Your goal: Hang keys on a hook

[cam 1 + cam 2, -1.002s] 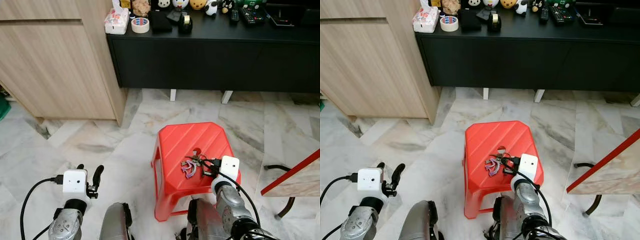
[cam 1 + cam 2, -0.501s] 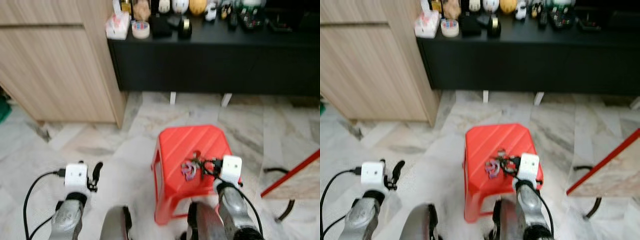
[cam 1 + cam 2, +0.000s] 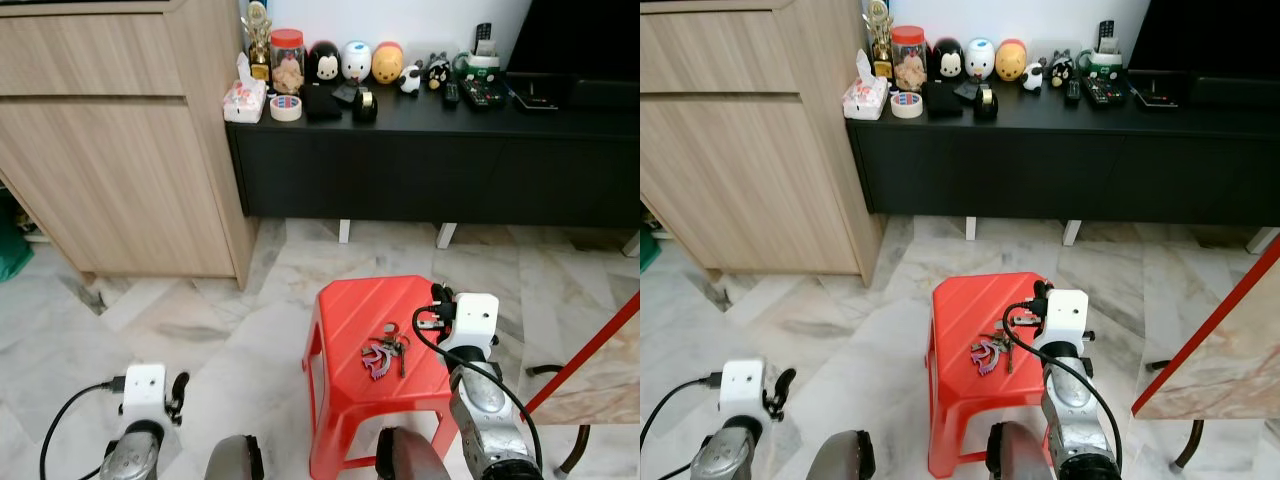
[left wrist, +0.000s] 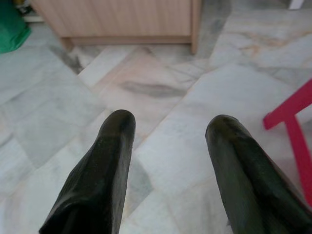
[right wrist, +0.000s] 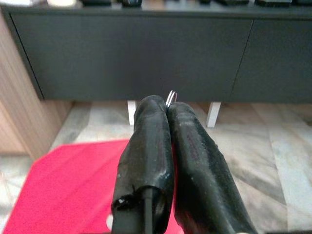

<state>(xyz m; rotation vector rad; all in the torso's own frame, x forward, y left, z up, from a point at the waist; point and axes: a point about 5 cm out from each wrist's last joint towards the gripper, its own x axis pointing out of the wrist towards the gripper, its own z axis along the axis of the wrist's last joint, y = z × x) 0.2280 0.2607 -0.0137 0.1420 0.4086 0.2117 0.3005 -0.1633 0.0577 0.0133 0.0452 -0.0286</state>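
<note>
Right wrist view: right gripper (image 5: 167, 105) pinched shut (fingers together)

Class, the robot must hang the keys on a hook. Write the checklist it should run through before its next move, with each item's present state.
1. Keys reachable, lying on the red stool: ok.
2. Right gripper holding the keys: cannot tell; its fingers are pressed shut with a silvery sliver at the tips.
3. Left gripper free, open, low over the marble floor: ok.
4. Hook located: cannot tell.
</note>
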